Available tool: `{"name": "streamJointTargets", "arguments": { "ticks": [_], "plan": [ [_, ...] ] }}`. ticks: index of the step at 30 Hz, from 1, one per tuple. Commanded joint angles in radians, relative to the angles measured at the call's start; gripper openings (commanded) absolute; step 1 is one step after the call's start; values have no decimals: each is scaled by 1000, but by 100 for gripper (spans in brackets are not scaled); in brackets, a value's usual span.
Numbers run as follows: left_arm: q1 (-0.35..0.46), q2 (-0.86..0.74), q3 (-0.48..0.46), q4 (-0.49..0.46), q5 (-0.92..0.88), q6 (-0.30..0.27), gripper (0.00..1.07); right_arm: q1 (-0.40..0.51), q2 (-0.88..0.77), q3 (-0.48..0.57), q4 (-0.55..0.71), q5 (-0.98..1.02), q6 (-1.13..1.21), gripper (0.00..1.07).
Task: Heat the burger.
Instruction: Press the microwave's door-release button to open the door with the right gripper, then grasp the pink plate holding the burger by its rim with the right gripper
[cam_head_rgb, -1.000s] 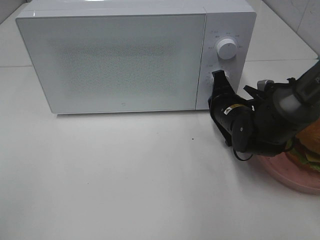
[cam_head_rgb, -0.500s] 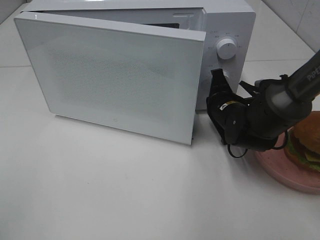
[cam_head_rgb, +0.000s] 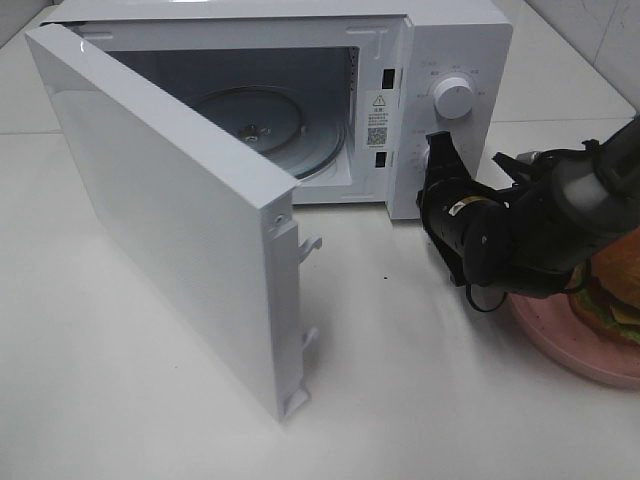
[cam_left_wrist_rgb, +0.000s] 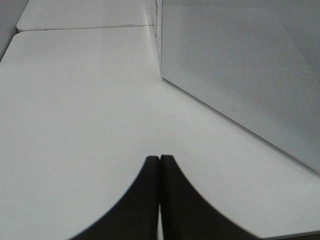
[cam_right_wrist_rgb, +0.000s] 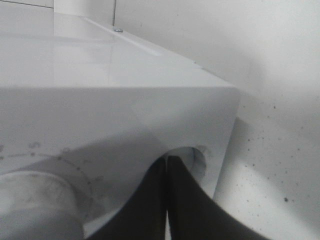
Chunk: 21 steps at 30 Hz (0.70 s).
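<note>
Right gripper (cam_head_rgb: 438, 150) sits at the centre right of the overhead frame, its two black fingers pressed together with nothing between them. Its tip is against the lower part of the control panel (cam_head_rgb: 452, 135) of the white microwave (cam_head_rgb: 460, 30), below the round white dial (cam_head_rgb: 454, 98). In the right wrist view the closed fingertips (cam_right_wrist_rgb: 172, 172) meet right at a round recessed button (cam_right_wrist_rgb: 200, 159); whether they press it cannot be told.

The microwave door (cam_head_rgb: 170, 220) stands wide open, hinged at the upper left, and its free edge with two latch hooks (cam_head_rgb: 310, 243) reaches down to the lower centre. Inside the bare cavity lies the glass turntable (cam_head_rgb: 265, 125), with a warning sticker (cam_head_rgb: 377, 103) on the frame beside it.

At the right edge of the frame the burger (cam_head_rgb: 612, 290) rests on a pink plate (cam_head_rgb: 570, 350), outside the microwave and partly hidden behind the right arm.

Only its own wrist view shows the left gripper (cam_left_wrist_rgb: 159, 162). Its fingers are together and empty above the white table (cam_left_wrist_rgb: 75, 100), with the door's speckled outer face close by.
</note>
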<state>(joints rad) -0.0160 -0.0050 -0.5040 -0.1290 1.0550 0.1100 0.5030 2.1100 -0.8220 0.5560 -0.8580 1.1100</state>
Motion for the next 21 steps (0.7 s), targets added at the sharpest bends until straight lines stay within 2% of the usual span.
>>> {"name": "streamJointTargets", "arguments": {
  "ticks": [1,4,13,21],
  "plan": [
    [1,-20,2,-4,-15,-4,0,-3,-71,24,-69,-52,-24,0],
    [1,-20,2,-4,-15,-4,0,-3,-118,75,-101,53,-43,0],
    [1,-20,2,-4,-15,-4,0,-3,-212,176,-231,115,-100,1],
    [1,-20,2,-4,-15,-4,0,-3,-294,219,-379,128,-361,2]
  ]
}}
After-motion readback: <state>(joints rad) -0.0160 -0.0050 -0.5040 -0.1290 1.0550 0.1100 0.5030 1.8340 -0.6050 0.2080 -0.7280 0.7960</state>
